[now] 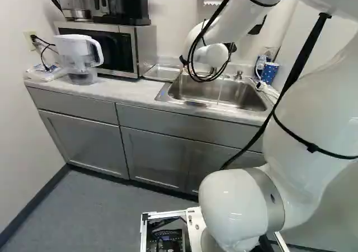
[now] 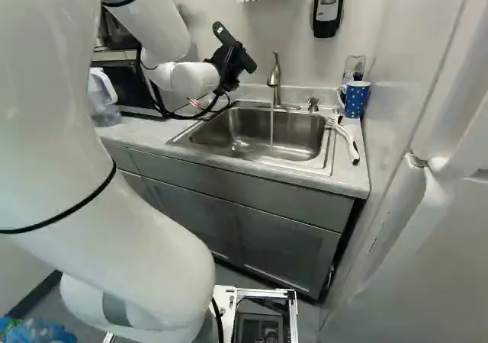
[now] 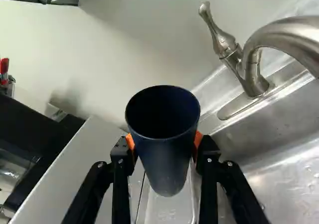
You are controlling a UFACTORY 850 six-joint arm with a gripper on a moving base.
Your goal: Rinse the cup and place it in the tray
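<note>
Wrist view: our end effector (image 3: 164, 142) is clamped on the dark cup (image 3: 167, 159); its mouth, we judge, is left free for rinsing under running water (image 2: 271, 129).

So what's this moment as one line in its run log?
hand: gripping dark blue cup | tap: water running | tray: beside sink, cup not in it

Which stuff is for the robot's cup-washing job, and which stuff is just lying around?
For the job:
- dark cup in the pincer
- tap
- sink
- metal tray

Just lying around:
- spotted mug
- brush
- water pitcher
- microwave
</note>
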